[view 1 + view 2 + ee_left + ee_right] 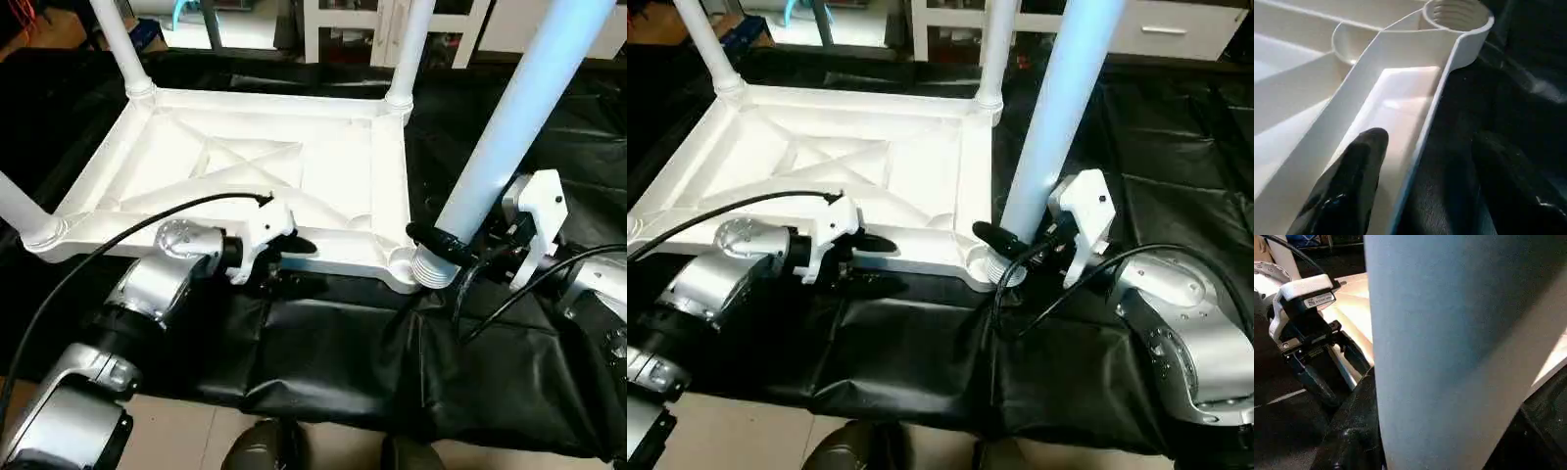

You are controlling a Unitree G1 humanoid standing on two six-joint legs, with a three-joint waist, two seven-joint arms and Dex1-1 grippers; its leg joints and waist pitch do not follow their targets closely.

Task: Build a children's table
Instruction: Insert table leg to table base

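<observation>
Table top (245, 166): left gripper (291, 253) jaws straddle its near rim; right gripper (443, 243) jaws clamp a leg (519, 117).

1. Even overhead light brightens the white plastic ribbed tabletop (245, 157); the black cloth (343, 362) beneath stays dim.
2. A glare patch lies inside the tabletop's rim channel.
3. The long white tube leg (1459, 347) is blurred close-up.

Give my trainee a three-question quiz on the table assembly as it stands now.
1. True or false: three legs already stand in corner sockets of the table top.
2. What does the right gripper hold?
A. a leg
B. a cable
C. nothing
3. Which part of the top do the left gripper fingers straddle?

Key: 1 true; 2 A, the fourth leg, its threaded end beside the empty near socket; 3 the near rim wall.
</observation>
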